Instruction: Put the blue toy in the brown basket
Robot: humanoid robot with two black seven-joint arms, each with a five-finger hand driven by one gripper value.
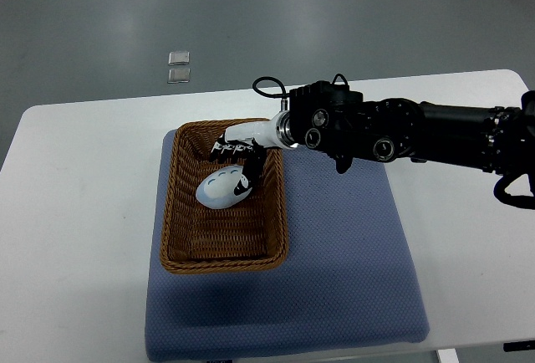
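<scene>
Over the basket, the step in hand:

1. Step. We judge the placing to be near its end: the toy is already inside the basket and only the letting-go and the way out remain.
2. Next move. We reckon it calls for the fingers to spread so the toy settles on the woven floor, then a lift straight up, clear of the basket's right wall, which lies just beside the wrist.

Holdings, largest to smallest:

3. Grey room floor (100, 20), beyond the far edge of the desk; a brown box corner shows at the upper right.
4. White rounded-corner desk (75, 212), carrying everything below.
5. Blue-grey fabric mat (351, 263), flat on the desk, under the basket.
6. Black right arm (418, 133), entering from the right edge; the left arm is nowhere to be seen.
7. Brown woven rectangular basket (171, 212), on the mat's left half.
8. Pale blue-and-white egg-shaped toy (219, 189), within the basket's upper half, apparently resting on or just above its floor.
9. Right hand (238, 161), white-cuffed with dark fingers, curled over the toy's upper right end and pinching it.
10. Two small pale square tiles (179, 65) on the floor, well apart from the desk.
</scene>
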